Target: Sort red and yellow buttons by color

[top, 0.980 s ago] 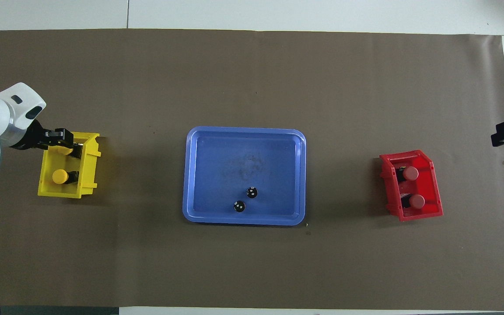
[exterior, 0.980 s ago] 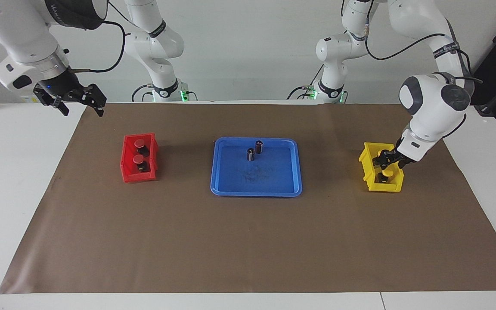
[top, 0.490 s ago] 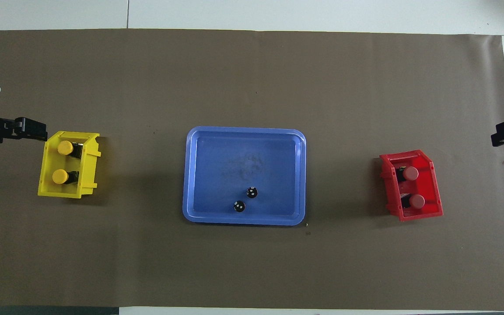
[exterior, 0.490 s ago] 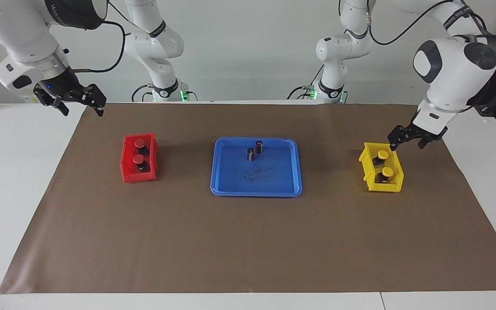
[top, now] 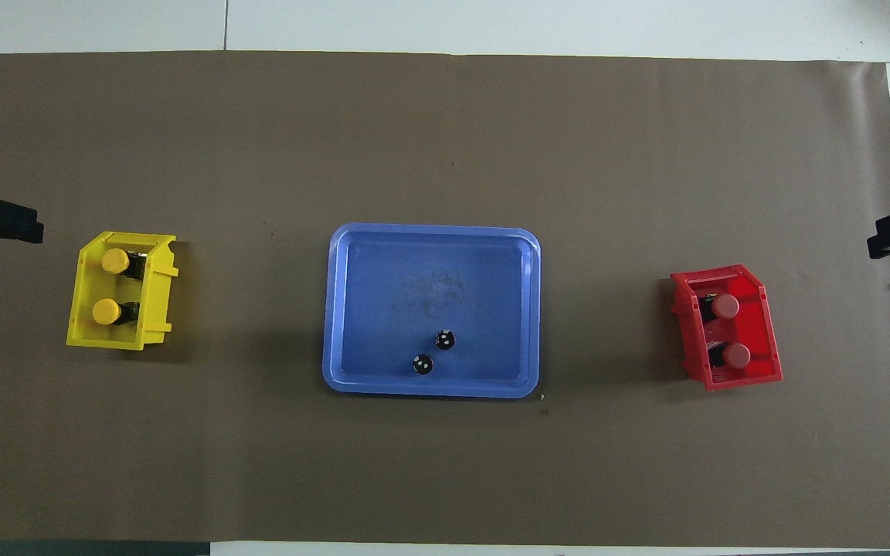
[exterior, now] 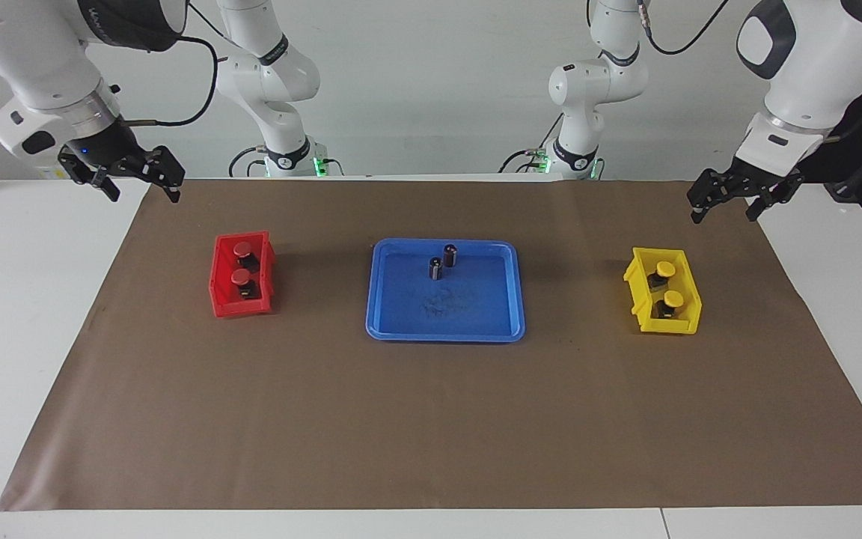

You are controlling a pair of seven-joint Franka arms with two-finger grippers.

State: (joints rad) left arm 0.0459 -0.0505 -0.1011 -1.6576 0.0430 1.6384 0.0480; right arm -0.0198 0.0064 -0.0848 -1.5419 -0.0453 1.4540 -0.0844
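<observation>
Two yellow buttons (exterior: 665,269) (exterior: 673,299) lie in the yellow bin (exterior: 670,326) at the left arm's end of the table. In the overhead view the same yellow buttons (top: 114,261) (top: 105,311) show inside that yellow bin (top: 153,301). Two red buttons (exterior: 242,249) (exterior: 240,278) sit in the red bin (exterior: 240,307) at the right arm's end. My left gripper (exterior: 723,215) hangs open and empty above the mat's edge, clear of the yellow bin. My right gripper (exterior: 144,196) waits open and empty over the mat's corner by the red bin.
A blue tray (exterior: 446,329) lies mid-table between the bins. Two small dark cylinders (exterior: 450,254) (exterior: 436,268) stand in it on the side nearer the robots. A brown mat (exterior: 431,419) covers the table.
My left gripper opened, left a yellow button in the yellow bin, then rose and drew away from the bin. The right arm has not moved.
</observation>
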